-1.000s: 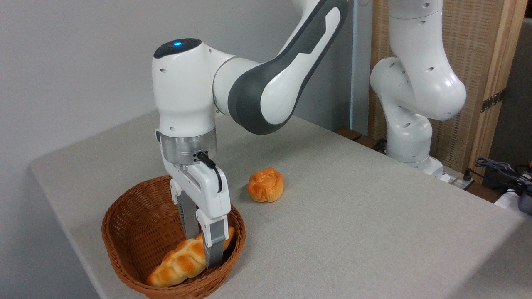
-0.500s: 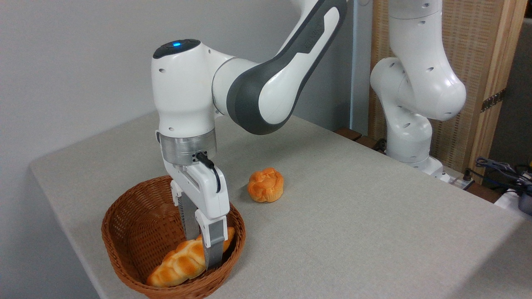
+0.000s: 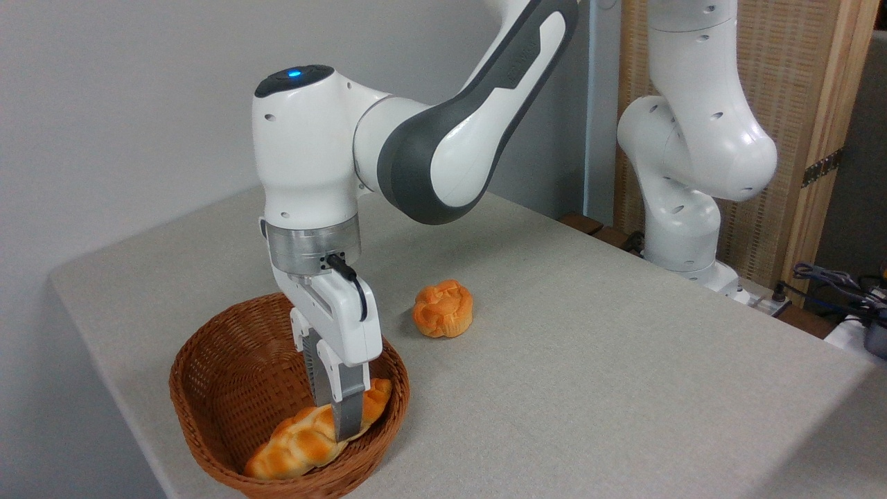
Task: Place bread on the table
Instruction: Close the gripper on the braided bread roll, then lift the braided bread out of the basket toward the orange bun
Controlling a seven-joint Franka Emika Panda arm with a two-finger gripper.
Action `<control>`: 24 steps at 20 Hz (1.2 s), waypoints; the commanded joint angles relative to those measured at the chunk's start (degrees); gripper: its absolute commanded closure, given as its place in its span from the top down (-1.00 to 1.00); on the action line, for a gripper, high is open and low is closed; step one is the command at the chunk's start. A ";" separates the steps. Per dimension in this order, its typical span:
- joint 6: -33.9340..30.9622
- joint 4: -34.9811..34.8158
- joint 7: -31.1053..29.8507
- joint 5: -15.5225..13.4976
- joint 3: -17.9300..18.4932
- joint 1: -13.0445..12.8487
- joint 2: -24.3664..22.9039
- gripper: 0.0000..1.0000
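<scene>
While lying lengthwise along the near wall of the wicker basket (image 3: 208,388), with one tapered end low at the front left and the other riding up toward the right rim, being pinched across its right-hand half: the bread (image 3: 305,436). Reaching straight down into the basket from above, gripper (image 3: 332,416) pointing vertically, fingers (image 3: 350,412) drawn in close on either side of the braided loaf and pressing against its crust. Hiding part of the loaf's upper right end behind the near finger. Sitting near the front left corner of the table (image 3: 589,360), with the loaf apparently resting on the weave inside, though hard to say for sure under the fingers. Resting apart on the cloth, beyond and to the right of the basket: a small round bun (image 3: 443,308), untouched
</scene>
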 commanded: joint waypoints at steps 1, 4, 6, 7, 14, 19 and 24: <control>1.25 0.06 0.03 0.04 0.51 -0.17 -0.54 -0.11; 1.07 0.24 -0.15 -5.31 0.68 -0.17 -1.68 -0.11; 1.07 0.42 -0.15 -8.83 2.43 -0.17 -2.65 -0.11; 1.07 0.42 -0.15 -10.67 2.87 -0.17 -3.53 -0.11; -2.95 0.33 -0.41 -19.04 5.07 -0.26 -10.55 -0.12; -15.69 -1.42 2.39 -17.73 7.27 -0.35 -17.40 -0.13; -20.36 -13.98 11.36 -14.30 10.26 -0.26 -29.53 -0.13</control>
